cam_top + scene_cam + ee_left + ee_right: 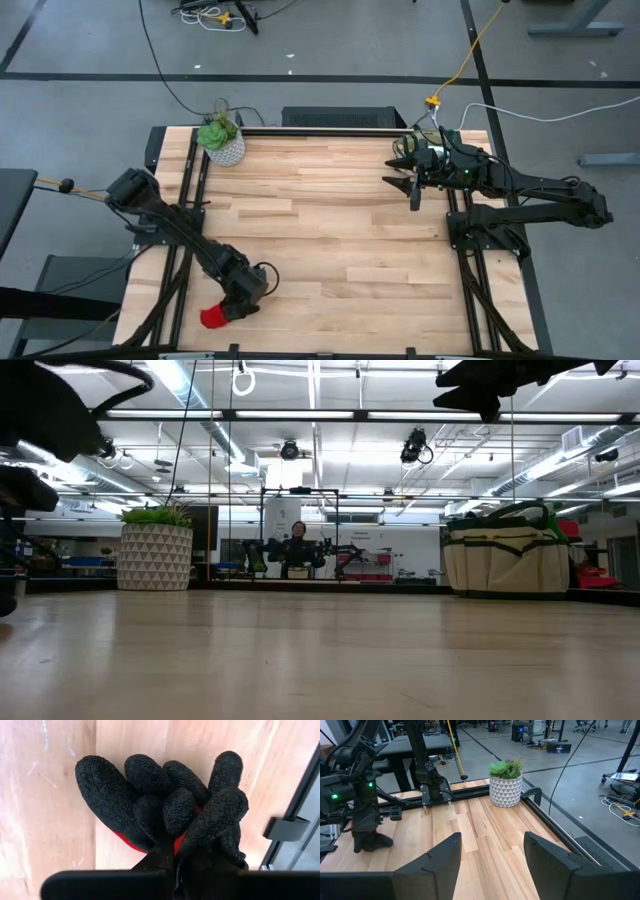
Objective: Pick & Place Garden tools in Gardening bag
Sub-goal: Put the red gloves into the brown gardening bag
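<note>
A black glove [150,795] with a red back [213,318] lies bunched on the wooden table near its front left corner. My left gripper [240,300] stands over it, pointing steeply down, shut on it [170,870]. My right gripper [398,170] hangs open and high over the far right of the table, with nothing between its fingers [492,855]. The beige gardening bag [510,560] with green trim stands upright at the right in the low view. My left gripper pinches the glove's bunched middle [176,845] between its two fingers, where red fabric shows among the black glove fingers. It comes from above, slanting down. The glove rests crumpled on the table [370,841], its fingers spread away from the gripper.
A leafy plant in a white patterned pot [221,142] stands at the far left corner. Black frame rails [290,827] run along the table's left and right edges. Bare wood [330,240] spreads between the two arms.
</note>
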